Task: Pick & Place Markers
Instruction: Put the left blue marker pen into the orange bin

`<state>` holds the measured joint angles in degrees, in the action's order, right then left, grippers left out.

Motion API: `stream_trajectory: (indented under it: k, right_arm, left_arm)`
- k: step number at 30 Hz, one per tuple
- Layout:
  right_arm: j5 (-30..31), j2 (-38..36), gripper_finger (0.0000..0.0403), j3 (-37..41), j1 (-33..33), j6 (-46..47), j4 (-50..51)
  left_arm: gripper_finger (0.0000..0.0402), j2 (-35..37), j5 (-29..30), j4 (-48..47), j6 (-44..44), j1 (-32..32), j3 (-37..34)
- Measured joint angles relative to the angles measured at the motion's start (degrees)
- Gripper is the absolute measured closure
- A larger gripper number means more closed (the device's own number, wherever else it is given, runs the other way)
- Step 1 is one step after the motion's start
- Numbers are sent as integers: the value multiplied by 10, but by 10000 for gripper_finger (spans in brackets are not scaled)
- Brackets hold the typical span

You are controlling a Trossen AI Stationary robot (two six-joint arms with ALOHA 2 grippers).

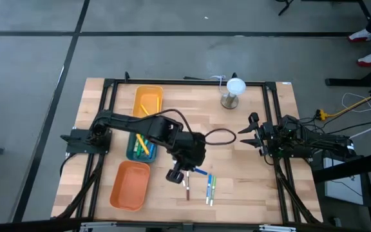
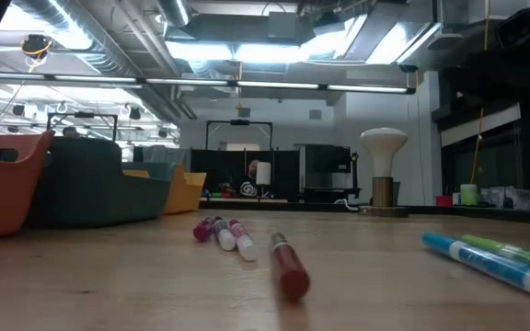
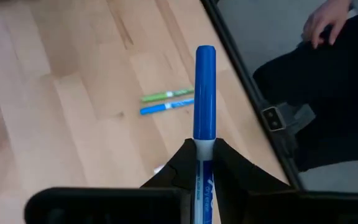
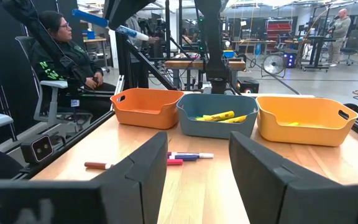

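Note:
My left gripper [image 1: 187,170] hangs above the table's middle, shut on a blue marker [image 3: 204,93], which also shows high up in the right wrist view [image 4: 98,22]. Below it a red marker [image 1: 187,188], a light blue one [image 1: 208,191] and a green one [image 1: 212,185] lie flat on the wood. Three more, pink and purple [image 2: 221,232], lie beside the red one [image 2: 289,268]. Yellow markers [image 4: 219,116] lie in the teal tray [image 1: 133,149]. My right gripper [image 1: 245,136] waits open at the table's right side, holding nothing. My left gripper pinches the blue marker's white barrel [image 3: 202,163], just behind the blue cap, between its two fingers [image 3: 178,169]. The marker lies along the fingers, and its capped end [image 3: 204,68] sticks out past their tips. The fingers slant down from the table's left. The marker is lifted clear.
Three trays stand in a row on the left: yellow-orange [image 1: 148,101] at the far side, teal in the middle, orange [image 1: 130,185] at the near side. A white lamp-like stand [image 1: 232,91] is at the far edge. A seated person [image 4: 61,56] is beyond the table's near edge.

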<state>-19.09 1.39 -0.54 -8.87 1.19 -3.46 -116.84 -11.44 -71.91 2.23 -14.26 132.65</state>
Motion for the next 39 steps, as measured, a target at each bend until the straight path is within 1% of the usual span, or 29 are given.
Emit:
stream_trajectory:
  k: [6, 10, 14, 20, 26, 33, 36, 39]
  right_arm:
    - [0, 0, 233, 0, 0, 0, 0]
    - [0, 0, 233, 0, 0, 0, 0]
    - [0, 0, 233, 0, 0, 0, 0]
    - [0, 0, 233, 0, 0, 0, 0]
    - [0, 0, 233, 0, 0, 0, 0]
    - [0, 0, 233, 0, 0, 0, 0]
    - [0, 0, 233, 0, 0, 0, 0]
    - [0, 0, 233, 0, 0, 0, 0]
  left_arm:
    - [376, 0, 7, -32, -59, -23, 2]
    - [376, 0, 49, -68, -99, -42, 2]
    - [376, 7, 89, -94, -162, -63, 1]
    - [376, 38, 153, -122, -250, -96, 2]
    - [376, 67, 232, -181, -335, -139, 1]
    - [376, 103, 293, -181, -420, -181, -7]
    - [376, 121, 317, -180, -464, -194, -28]
    - [376, 143, 320, -180, -505, -204, -78]
